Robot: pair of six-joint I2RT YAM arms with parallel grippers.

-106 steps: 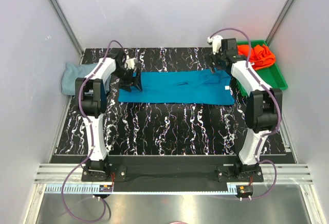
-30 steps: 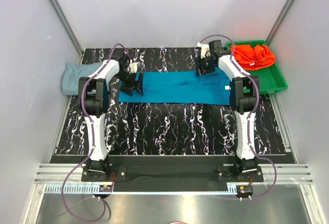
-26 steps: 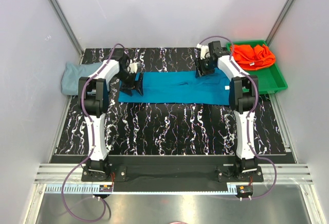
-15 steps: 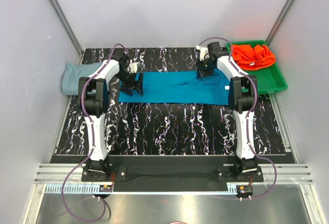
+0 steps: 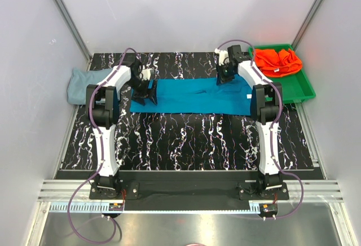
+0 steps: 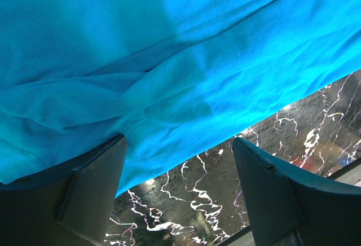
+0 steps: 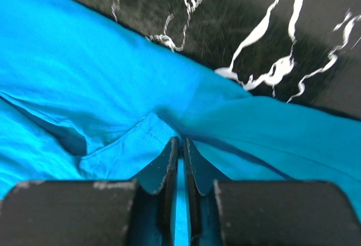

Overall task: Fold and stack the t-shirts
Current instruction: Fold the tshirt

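The teal-blue t-shirt (image 5: 194, 96) lies as a long folded strip across the table, its white neck tag (image 5: 249, 96) at the right end. My left gripper (image 5: 148, 91) stands open over the strip's left end. In the left wrist view the teal-blue t-shirt (image 6: 169, 60) reaches only partway between the wide-apart fingers (image 6: 93, 192) of that gripper (image 6: 180, 167). My right gripper (image 5: 224, 77) is at the strip's far edge; its jaws (image 7: 180, 147) are shut on a fold of teal cloth (image 7: 113, 88). A pale grey-blue t-shirt (image 5: 82, 83) sits at the far left. The orange-red t-shirt (image 5: 276, 60) lies crumpled.
The green tray (image 5: 300, 91) at the back right holds the orange-red shirt. The table top (image 5: 186, 136) is black marble-patterned, with white walls close on the left, back and right. Both arm bases stand at the near edge.
The right gripper's jaws have closed on the teal shirt's far edge over the last second. The left arm and its open gripper have stayed where they were.
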